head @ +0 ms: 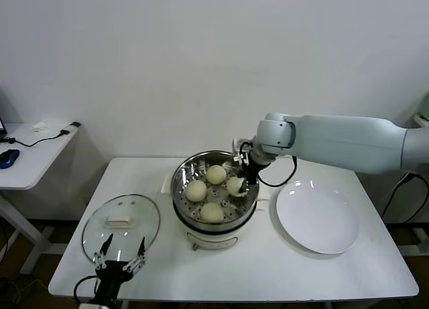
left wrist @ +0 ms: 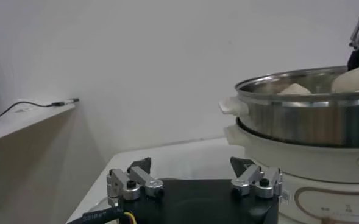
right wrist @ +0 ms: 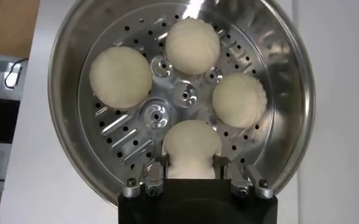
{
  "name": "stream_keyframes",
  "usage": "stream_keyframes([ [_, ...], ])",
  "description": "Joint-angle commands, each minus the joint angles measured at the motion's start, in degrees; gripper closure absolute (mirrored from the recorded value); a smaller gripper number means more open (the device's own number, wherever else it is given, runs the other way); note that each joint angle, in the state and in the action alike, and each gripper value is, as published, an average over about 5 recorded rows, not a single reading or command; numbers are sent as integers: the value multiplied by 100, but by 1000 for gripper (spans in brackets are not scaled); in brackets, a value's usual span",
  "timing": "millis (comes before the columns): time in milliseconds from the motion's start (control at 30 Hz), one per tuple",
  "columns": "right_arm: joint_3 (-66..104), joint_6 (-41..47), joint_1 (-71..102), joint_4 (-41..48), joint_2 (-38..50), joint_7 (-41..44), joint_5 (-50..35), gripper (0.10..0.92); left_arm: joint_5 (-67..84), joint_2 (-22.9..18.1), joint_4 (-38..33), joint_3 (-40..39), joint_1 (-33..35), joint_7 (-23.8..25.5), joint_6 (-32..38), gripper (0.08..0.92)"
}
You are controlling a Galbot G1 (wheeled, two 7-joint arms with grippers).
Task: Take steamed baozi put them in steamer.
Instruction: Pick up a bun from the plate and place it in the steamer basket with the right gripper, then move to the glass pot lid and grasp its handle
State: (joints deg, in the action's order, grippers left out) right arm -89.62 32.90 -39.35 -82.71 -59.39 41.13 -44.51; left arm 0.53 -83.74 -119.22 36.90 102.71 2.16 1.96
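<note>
Right gripper (right wrist: 191,173) clamps fourth baozi (right wrist: 191,148) inside steamer (right wrist: 69,91); left gripper (left wrist: 194,182) spread wide

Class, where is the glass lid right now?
In the head view the glass lid lies flat on the white table, on the robot's left of the steamer, just beyond the open left gripper.

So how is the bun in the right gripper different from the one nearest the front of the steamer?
The bun in the right gripper is pinched between the closed fingers of the right gripper; the front bun sits free, touched by nothing. The gripped bun lies on the steamer's plate side, the front bun at its near edge. Both are cream-white, domed, and inside the steamer.
</note>
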Motion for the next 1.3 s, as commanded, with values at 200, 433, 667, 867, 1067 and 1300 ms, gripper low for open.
stream_keyframes([
  [200, 32, 12, 277, 32, -57, -128, 145, 463, -2, 14, 41, 3, -42, 13, -6, 177],
  [433, 349, -405, 182, 69, 121, 236, 27, 276, 14, 24, 10, 32, -33, 39, -25, 177],
  [667, 1117, -914, -287, 96, 850, 639, -882, 204, 104, 43, -86, 110, 46, 16, -122, 177],
  [867, 3807, -1276, 1325, 135, 1855, -1468, -967, 203, 426, 62, -172, 267, -24, -132, -192, 177],
  [1067, 6453, -1750, 3896, -439, 2905, -2905, -543, 203, 451, 250, -225, 431, -132, -106, -282, 177],
  [1300, 10034, -2909, 7950, -854, 3314, -3324, 834, 203, 525, 322, -248, 437, -270, -244, -251, 177],
])
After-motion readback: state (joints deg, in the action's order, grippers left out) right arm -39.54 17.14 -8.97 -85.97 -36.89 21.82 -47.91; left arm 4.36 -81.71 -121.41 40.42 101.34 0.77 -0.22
